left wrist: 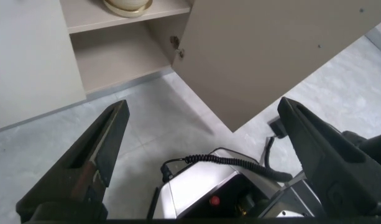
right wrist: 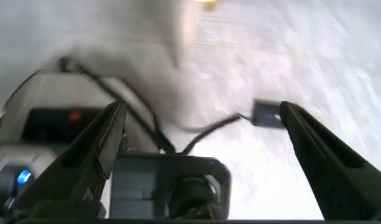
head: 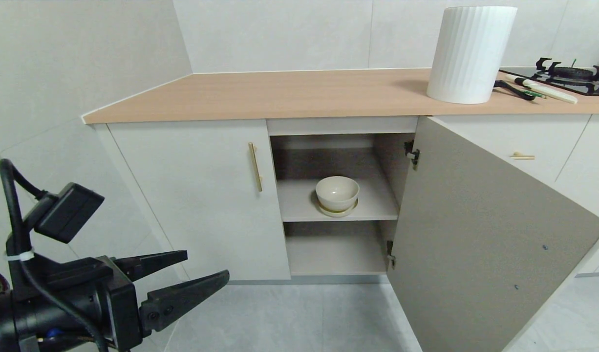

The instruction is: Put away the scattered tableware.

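Currently your left claw (head: 207,264) sits low at the left of the head view. Its two black, wedge-shaped fingers (head: 182,296) are spread wide with nothing between them, and the left wrist view shows the same empty gap. Your right claw (right wrist: 201,106) is likewise spread and empty, above a pale surface too blurred to name. The task's thing, a smooth, round, cream-coloured bowl (head: 337,191) with a glossy finish, stands upright on a shallow cream plate (head: 336,212). Both rest on the middle shelf (head: 299,205) of the open, matte grey-beige cabinet (head: 329,142). The bowl is well apart from your left claw, higher and to the right of it, deeper in the scene. Between them is the closed flat cabinet door (head: 197,195) with its slim, vertical brass-coloured bar handle (head: 254,167). The open door (head: 475,244), a plain taupe panel, hangs out at the right on two small dark hinges (head: 412,153). Above runs a light wood-grain countertop (head: 280,95), which carries a tall white cylinder (head: 470,54) with fine vertical ribs. Past the cylinder lie a few long utensils (head: 544,90), just beside a black burner grate (head: 573,72). Pale grey tiles cover the floor (head: 304,318) below the cabinet.
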Available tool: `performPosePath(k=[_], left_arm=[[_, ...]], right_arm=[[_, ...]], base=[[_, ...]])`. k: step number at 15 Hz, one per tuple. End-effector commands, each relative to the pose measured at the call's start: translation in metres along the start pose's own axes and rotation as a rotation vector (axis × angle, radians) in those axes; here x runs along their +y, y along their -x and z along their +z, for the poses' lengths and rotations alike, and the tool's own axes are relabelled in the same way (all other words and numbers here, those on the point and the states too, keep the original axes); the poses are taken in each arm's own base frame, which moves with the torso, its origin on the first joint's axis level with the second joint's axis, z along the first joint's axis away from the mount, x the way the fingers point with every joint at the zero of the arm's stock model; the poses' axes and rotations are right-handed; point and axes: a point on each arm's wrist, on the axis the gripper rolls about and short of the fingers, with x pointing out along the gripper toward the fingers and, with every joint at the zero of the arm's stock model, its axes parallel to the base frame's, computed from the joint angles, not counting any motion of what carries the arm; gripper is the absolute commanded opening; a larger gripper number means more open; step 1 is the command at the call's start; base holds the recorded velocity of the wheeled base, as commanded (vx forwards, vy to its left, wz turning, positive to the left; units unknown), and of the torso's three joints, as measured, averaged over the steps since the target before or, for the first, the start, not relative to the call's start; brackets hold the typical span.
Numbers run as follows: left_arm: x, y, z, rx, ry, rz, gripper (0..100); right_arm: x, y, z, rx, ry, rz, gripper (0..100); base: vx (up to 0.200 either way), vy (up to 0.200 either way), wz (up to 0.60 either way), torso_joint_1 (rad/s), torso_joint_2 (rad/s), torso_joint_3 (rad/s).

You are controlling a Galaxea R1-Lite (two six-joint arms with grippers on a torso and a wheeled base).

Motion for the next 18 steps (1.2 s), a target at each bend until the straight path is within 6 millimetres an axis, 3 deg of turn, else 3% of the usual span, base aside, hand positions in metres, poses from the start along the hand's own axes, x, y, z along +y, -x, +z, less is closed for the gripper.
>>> performPosePath(k=[1,8,15,18], left_arm=[[0.0,0.0,0.0,0.002,0.001,0.001,100],[0.0,0.0,0.0,0.002,0.001,0.001,100],[0.0,0.0,0.0,0.002,0.001,0.001,100],[0.0,0.0,0.0,0.002,0.001,0.001,100]], right_arm=[[-0.007,-0.016,0.012,0.047,-0.072,-0.113,100],[-0.032,-0.089,0.049,-0.103,-0.283,-0.285,100],[-0.03,-0.094,0.053,-0.129,-0.288,-0.26,100],[-0.019,-0.104,0.053,-0.178,-0.272,-0.212,100]], base=[[0.0,0.0,0.0,0.0,0.0,0.0],[0.0,0.0,0.0,0.0,0.0,0.0],[0.0,0.0,0.0,0.0,0.0,0.0],[0.0,0.0,0.0,0.0,0.0,0.0]])
